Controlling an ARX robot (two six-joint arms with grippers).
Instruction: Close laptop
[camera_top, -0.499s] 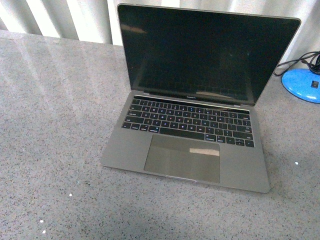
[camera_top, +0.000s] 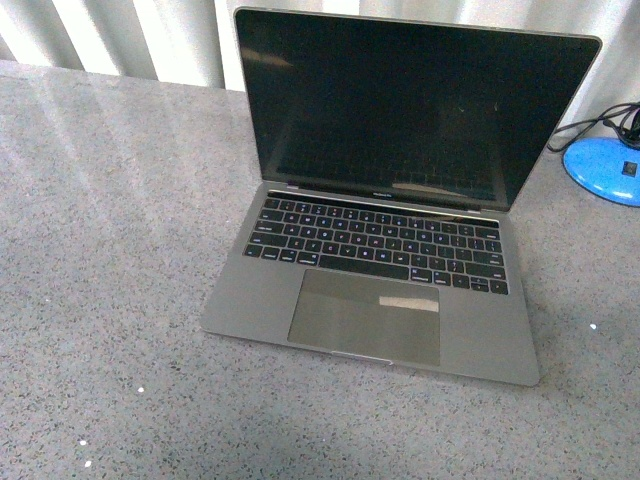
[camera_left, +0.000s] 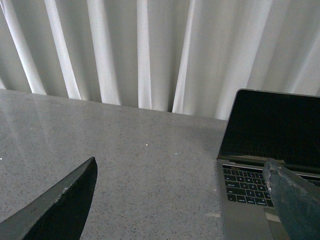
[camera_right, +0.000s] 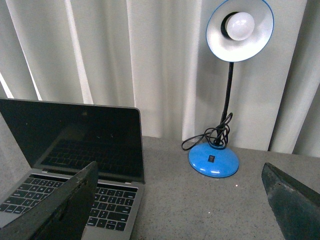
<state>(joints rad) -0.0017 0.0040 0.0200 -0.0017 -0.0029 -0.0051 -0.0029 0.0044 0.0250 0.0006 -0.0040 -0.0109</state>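
Laptop (camera_top: 380, 250) stands open on the table (camera_top: 110, 250); left gripper (camera_left: 180, 210) and right gripper (camera_right: 177, 210) are both spread wide, empty.
A careless push high on the screen could skid it backward or slam the lid.

TEXT | I can read none | laptop (camera_top: 400, 200) lettering under screen and on keys too small to make out
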